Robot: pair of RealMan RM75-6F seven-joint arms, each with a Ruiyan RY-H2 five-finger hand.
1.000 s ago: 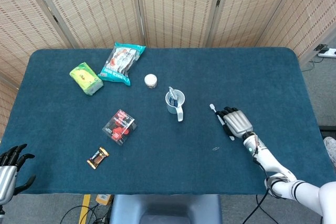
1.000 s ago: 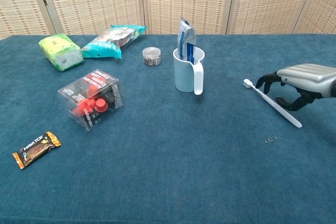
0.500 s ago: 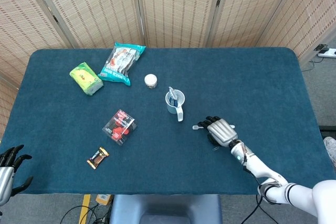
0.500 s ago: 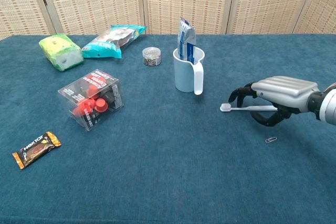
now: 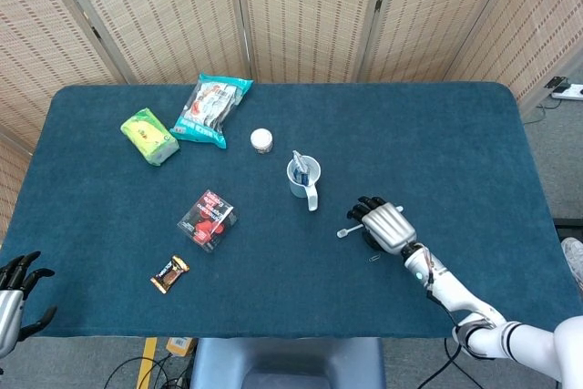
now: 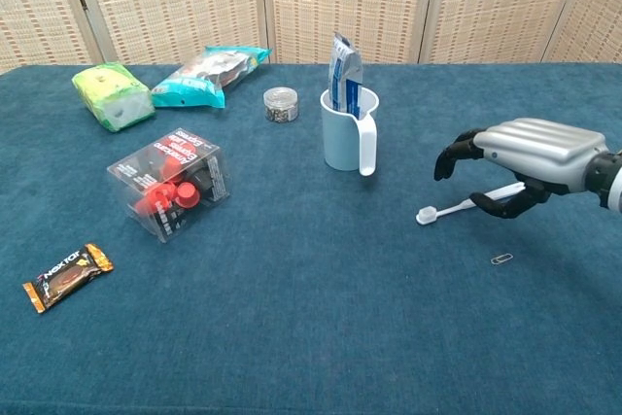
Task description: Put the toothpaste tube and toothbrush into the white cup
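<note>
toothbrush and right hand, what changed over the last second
The right hand pushed the toothbrush round without holding it: a second ago it lay on the cloth with its head pointing away from the robot, and now its head points left, still flat on the table. The hand also shifted left, nearer the white cup. The toothpaste tube stayed in the cup, and the left hand stayed at the table's near left edge.

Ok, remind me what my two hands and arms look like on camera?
The right hand has a ribbed silver-grey back and black fingers, on a slim white forearm with cabling and a small green light at the wrist. The left hand, at the frame's edge, shows the same silver back and black fingers.
</note>
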